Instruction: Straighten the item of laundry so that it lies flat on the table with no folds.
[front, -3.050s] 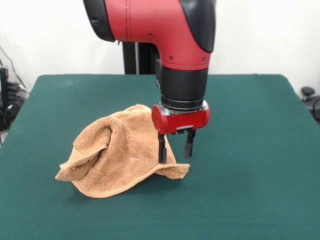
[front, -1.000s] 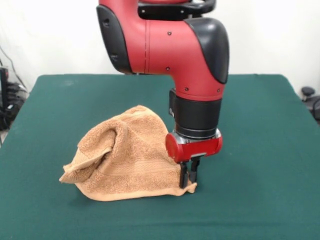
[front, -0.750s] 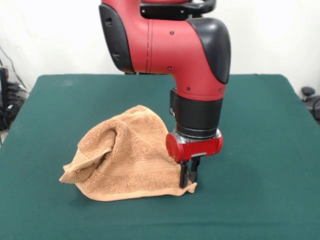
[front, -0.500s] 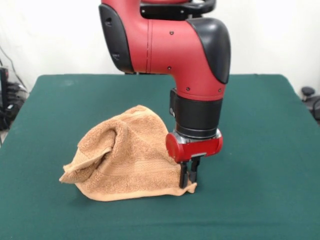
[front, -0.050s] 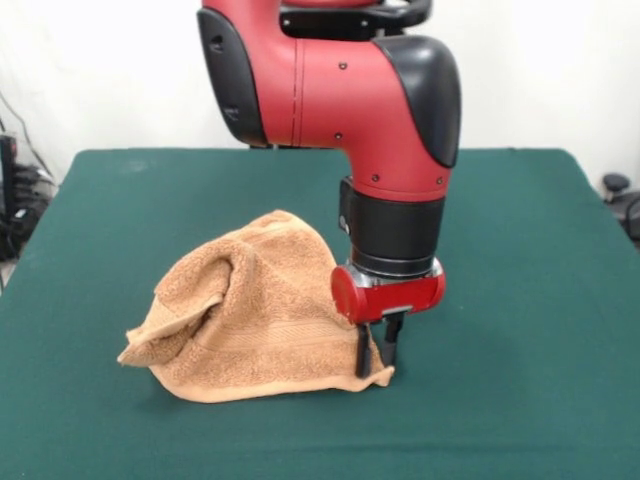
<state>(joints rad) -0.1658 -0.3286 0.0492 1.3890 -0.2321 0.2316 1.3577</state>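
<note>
Orange-tan towel (front, -0.050s: 250, 320) bunched on green table (front, -0.050s: 500, 250)

The orange-tan terry hand towel (front, -0.050s: 250, 320) lies crumpled in a raised heap, with deep folds on its left side and a woven band along the near edge. It sits on the dark green felt table (front, -0.050s: 520, 300), left of centre.

White wall (front, -0.050s: 560, 70) behind; dark cables (front, -0.050s: 18, 210) at left edge; black object (front, -0.050s: 622, 200) at right edge
</note>
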